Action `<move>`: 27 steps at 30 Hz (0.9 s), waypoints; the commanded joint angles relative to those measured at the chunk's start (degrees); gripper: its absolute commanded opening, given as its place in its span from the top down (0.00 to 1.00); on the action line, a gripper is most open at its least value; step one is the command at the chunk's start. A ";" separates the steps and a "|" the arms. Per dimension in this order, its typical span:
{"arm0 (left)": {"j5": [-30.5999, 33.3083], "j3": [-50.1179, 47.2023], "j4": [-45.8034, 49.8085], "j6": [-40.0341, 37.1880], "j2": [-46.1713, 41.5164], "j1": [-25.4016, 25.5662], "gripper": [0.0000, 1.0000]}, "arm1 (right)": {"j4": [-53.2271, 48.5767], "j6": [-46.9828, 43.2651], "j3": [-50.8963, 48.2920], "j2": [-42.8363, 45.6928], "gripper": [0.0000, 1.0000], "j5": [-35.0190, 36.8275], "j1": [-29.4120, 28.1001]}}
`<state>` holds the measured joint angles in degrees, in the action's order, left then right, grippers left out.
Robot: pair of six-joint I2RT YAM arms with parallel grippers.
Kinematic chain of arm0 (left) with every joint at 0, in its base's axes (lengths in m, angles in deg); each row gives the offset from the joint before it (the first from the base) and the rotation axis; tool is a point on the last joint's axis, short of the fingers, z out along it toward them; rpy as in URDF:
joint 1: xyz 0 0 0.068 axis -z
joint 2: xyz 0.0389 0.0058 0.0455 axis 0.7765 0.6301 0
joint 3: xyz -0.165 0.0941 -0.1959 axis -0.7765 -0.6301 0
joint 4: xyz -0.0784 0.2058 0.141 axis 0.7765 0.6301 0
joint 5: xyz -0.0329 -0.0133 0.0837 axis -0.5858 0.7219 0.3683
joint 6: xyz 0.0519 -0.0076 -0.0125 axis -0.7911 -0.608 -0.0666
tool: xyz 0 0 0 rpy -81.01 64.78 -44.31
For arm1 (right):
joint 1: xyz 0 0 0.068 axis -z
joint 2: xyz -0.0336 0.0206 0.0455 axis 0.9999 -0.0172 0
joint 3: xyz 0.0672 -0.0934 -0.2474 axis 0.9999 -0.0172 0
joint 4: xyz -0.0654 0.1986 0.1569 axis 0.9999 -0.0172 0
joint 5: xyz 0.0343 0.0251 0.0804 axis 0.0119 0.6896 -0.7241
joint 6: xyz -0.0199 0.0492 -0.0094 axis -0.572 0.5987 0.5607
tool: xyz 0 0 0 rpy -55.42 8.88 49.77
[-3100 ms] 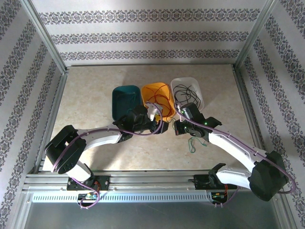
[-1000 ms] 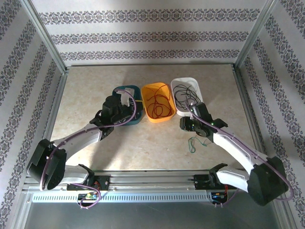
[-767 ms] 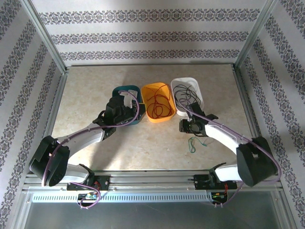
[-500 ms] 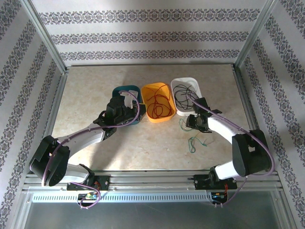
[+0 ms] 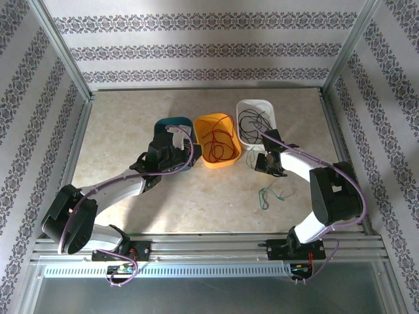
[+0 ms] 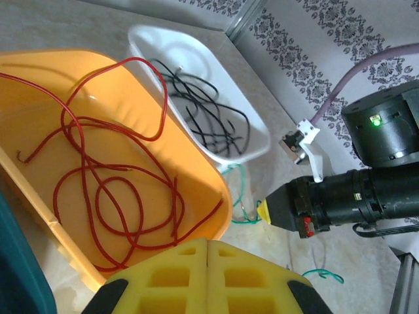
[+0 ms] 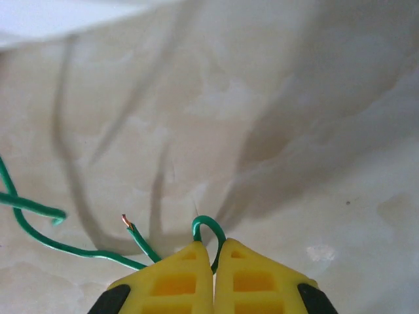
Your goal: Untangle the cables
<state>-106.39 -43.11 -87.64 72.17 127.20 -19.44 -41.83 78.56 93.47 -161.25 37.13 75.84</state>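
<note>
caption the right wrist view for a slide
Right pincer shut on a looped green cable just above the beige tabletop

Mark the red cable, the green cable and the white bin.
red cable (image 6: 55,193), left wrist view, curve of a loop
green cable (image 7: 208,218), right wrist view, top of small loop
white bin (image 5: 254,102), top view, far rim

Right gripper (image 7: 213,248) slid in close beside the white bin (image 5: 252,104), jaws now snapped shut on the green cable (image 7: 204,218).

teal bin (image 5: 163,124), orange bin (image 5: 220,163), white bin (image 5: 254,103) in a row.
</note>
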 commanded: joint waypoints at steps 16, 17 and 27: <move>-0.29 4.81 0.12 -1.82 6.64 5.99 0.93 | -0.93 0.41 -5.25 9.31 1.00 -1.15 0.09; -0.73 5.03 0.06 -1.86 7.04 6.31 0.91 | -1.08 0.54 -5.47 10.47 1.00 -1.37 0.08; -10.27 7.04 -13.35 5.28 14.06 6.86 0.52 | -2.02 -2.24 -8.04 28.99 1.00 -13.50 -0.55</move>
<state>-111.85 -38.70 -93.24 74.99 139.49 -13.38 -42.85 77.95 86.31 -134.85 29.92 75.74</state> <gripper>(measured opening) 0.466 0.047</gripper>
